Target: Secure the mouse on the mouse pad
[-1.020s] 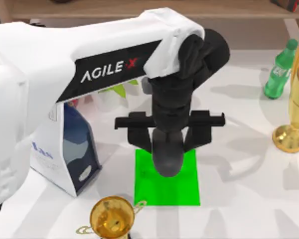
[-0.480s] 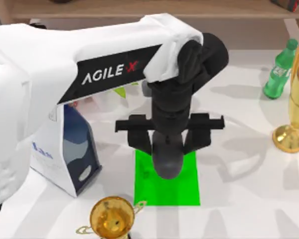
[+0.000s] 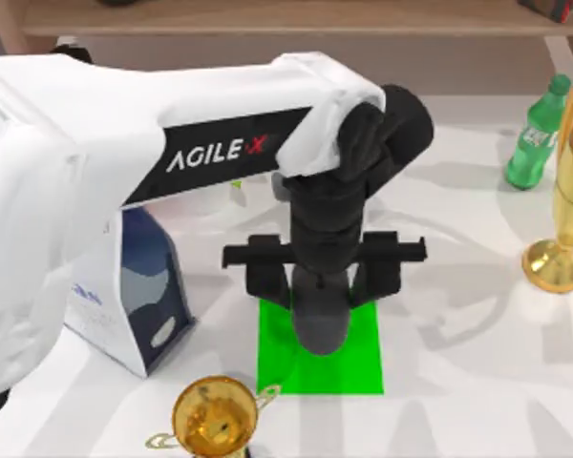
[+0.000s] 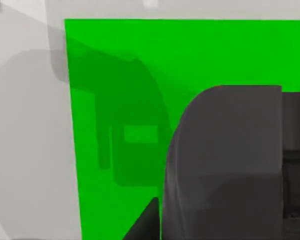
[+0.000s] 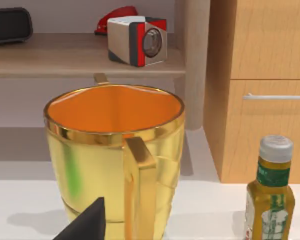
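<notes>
The mouse pad (image 3: pixel 361 361) is a flat bright green rectangle on the white table, near the front at the middle. My left gripper (image 3: pixel 321 284) hangs over its far half, shut on the mouse (image 3: pixel 320 324), a dark grey rounded body held between the two black fingers. In the left wrist view the mouse (image 4: pixel 225 160) sits close above the mouse pad (image 4: pixel 215 55) and casts a shadow on the green. Whether it touches the pad I cannot tell. A dark part of my right gripper (image 5: pixel 85 224) shows in front of a gold cup.
A blue and white carton (image 3: pixel 134 286) stands left of the pad. A gold trophy (image 3: pixel 215 415) stands at the pad's front left corner. At the right stand a green bottle (image 3: pixel 533 134) and a larger gold trophy (image 3: pixel 562 205). A wooden shelf runs along the back.
My left arm has dropped and shifted slightly toward the table's front, carrying the mouse closer to the green pad. Nothing else has moved.
</notes>
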Motion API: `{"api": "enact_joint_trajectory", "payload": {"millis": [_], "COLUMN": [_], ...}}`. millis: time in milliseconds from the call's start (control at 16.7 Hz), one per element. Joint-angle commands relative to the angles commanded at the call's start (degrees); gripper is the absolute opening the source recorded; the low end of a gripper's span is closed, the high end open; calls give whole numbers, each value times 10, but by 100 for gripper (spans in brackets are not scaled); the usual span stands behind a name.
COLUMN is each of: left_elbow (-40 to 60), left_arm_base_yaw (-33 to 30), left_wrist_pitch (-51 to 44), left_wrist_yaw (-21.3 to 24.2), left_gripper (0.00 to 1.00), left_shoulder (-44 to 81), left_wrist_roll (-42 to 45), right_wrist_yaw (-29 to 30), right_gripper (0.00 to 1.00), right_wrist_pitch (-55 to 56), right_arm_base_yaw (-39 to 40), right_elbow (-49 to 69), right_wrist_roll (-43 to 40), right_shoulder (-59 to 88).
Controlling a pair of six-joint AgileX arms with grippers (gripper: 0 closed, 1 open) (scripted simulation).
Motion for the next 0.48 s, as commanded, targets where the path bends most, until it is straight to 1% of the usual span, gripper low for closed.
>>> {"api": "enact_joint_trajectory", "payload": {"millis": [480], "left_elbow": [-21], "left_arm_base_yaw": [-2], "left_wrist_pitch": [26], "left_wrist_yaw": [0], "left_gripper": [0], "left_shoulder": [10], "left_wrist_roll": [-2], "right_wrist_yaw": [0], "right_gripper": [100], "right_wrist_pitch": [0], "right_arm_base_yaw": [0], "right_elbow": [0], "right_wrist_roll": [0], "right_shoulder": [0]}}
